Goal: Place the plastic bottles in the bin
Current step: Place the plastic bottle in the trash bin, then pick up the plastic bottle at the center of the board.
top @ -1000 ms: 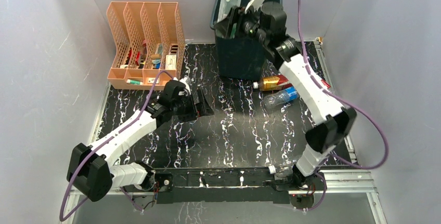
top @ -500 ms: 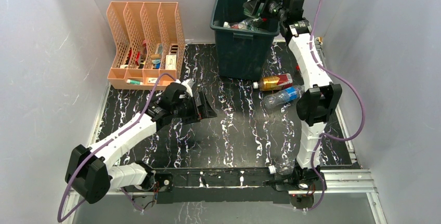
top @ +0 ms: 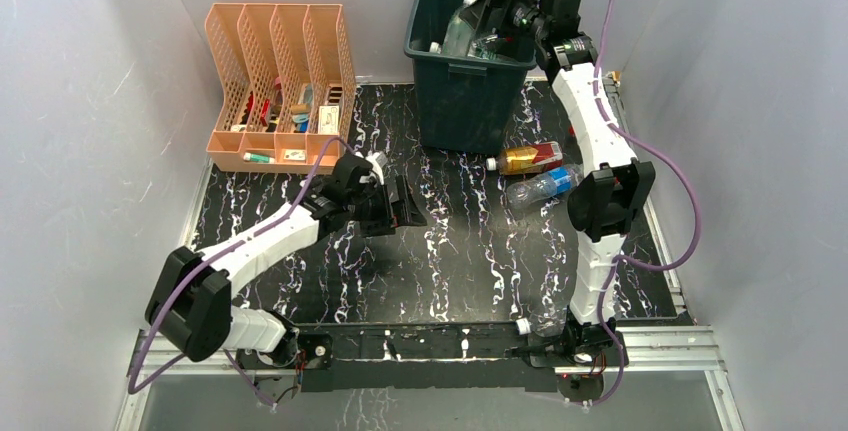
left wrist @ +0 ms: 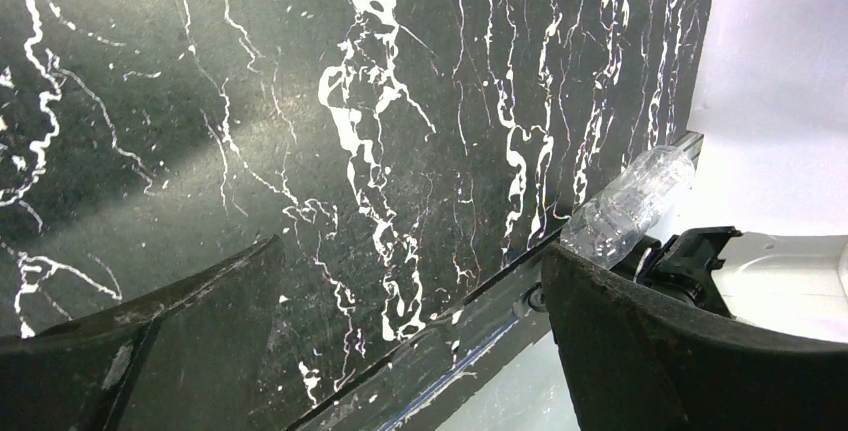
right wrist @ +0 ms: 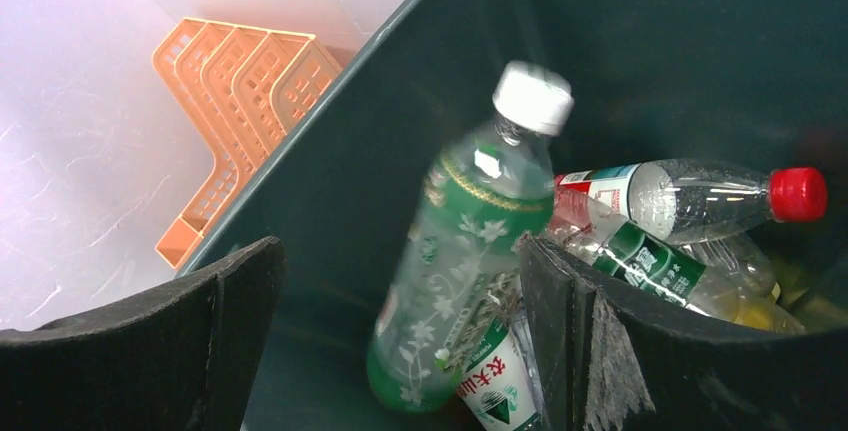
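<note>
Right tool [right wrist: 400, 246] spread wide over the bin [right wrist: 650, 51], green-labelled bottle [right wrist: 460, 241] loose between, left tool [left wrist: 412, 248] wide, empty

Left gripper [left wrist: 410, 249], fingers spread wide with nothing between them, above black white-veined table [left wrist: 250, 101]; clear plastic bottle [left wrist: 625, 213] lying at the table's edge.

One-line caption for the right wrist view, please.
Right arm's jaws open over the bin, a green-labelled white-capped bottle loose between them, among other bottles including a red-capped one.
</note>
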